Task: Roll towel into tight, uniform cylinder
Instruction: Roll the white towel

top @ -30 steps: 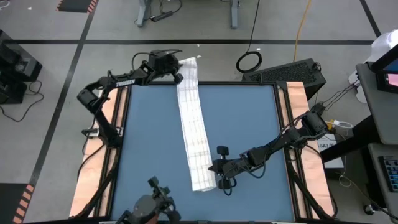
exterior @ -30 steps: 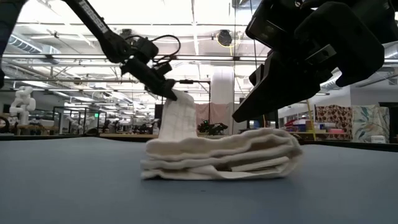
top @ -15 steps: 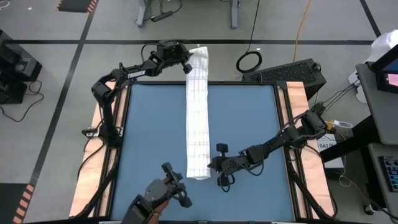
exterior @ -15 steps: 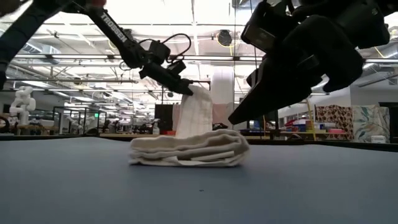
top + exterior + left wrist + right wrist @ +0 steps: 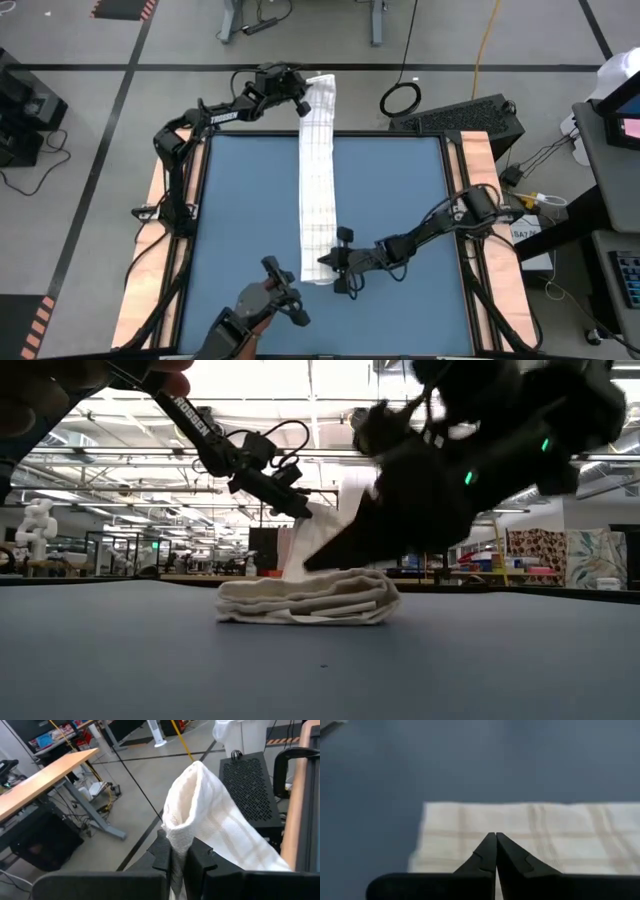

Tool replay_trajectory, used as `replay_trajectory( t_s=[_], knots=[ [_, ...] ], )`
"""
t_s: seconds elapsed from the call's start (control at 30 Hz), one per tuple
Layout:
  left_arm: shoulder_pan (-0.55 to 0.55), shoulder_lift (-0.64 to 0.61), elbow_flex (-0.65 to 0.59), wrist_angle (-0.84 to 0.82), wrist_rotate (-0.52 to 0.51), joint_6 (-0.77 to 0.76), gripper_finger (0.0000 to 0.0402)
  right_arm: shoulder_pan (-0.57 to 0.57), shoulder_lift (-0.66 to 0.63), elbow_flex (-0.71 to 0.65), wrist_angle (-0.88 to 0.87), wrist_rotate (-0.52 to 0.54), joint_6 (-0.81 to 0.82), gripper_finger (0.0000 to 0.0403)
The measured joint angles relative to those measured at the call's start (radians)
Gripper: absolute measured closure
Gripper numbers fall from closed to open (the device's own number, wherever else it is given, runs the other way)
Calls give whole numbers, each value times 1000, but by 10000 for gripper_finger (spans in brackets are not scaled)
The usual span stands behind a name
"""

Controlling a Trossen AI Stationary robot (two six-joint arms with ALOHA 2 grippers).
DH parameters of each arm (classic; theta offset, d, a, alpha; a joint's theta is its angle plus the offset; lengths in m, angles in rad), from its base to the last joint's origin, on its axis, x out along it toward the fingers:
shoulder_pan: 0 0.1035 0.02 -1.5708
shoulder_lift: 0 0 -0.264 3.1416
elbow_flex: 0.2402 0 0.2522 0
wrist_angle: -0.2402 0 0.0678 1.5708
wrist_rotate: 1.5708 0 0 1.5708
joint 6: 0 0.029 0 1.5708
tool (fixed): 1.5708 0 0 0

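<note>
The white towel (image 5: 318, 190), folded into a long narrow strip, runs from the blue table's (image 5: 240, 220) near middle to past its far edge. Its near end (image 5: 305, 598) lies on the table in several flat layers. Its far end is raised and taut in my left gripper (image 5: 303, 100), which is shut on it beyond the far edge. My right gripper (image 5: 325, 263) is shut and slants down from the table's right side. Its tips (image 5: 495, 836) are over the top of the towel's near end. My left gripper pinches the towel's far end (image 5: 179, 827) between its two fingers, several bunched layers, coming almost level from the table's left side. A short tuft stands beyond the fingers. The strip runs slanting down from the hold to the table. Whether my right gripper's shut tips touch the near end (image 5: 470, 827), I cannot tell.
A dark device (image 5: 272, 300) stands at the table's near edge, left of the towel's near end. Wooden rails (image 5: 170, 200) border the table's left and right sides. A black case (image 5: 470, 115) and a cable coil (image 5: 400, 98) lie beyond the far edge.
My left gripper has carried the towel's far end toward the table's right and far side. The strip has swung from slanted to straight, and its near end has slid toward the far and left. My right gripper has moved left and down, from beside the near end to over it.
</note>
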Motion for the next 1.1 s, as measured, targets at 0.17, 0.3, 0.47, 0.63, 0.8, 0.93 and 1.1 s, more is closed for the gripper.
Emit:
replay_trajectory(
  t_s=[0.17, 0.3, 0.47, 0.63, 0.8, 0.93, 1.1],
  knots=[
    [-1, 0, 0, 11, -23, -1, 373, -28, 102, 0, 97, -45, 56, 403],
    [4, 0, 0, 8, -30, -1, 361, -44, 141, 4, 121, -79, 127, 402],
    [21, 0, 0, -9, -38, -24, 298, -49, 146, 3, 113, -91, 151, 403],
    [32, -4, 0, -21, -113, -98, 216, -49, 148, 2, 123, -96, 154, 403],
    [18, -49, -1, -58, -203, -132, 157, -48, 149, 1, 120, -99, 154, 403],
    [-17, -114, -1, -229, -191, -158, 145, -48, 150, 1, 120, -101, 159, 403],
    [-82, -226, -25, -500, 84, -289, 148, -48, 147, 0, 120, -101, 161, 403]
  ],
)
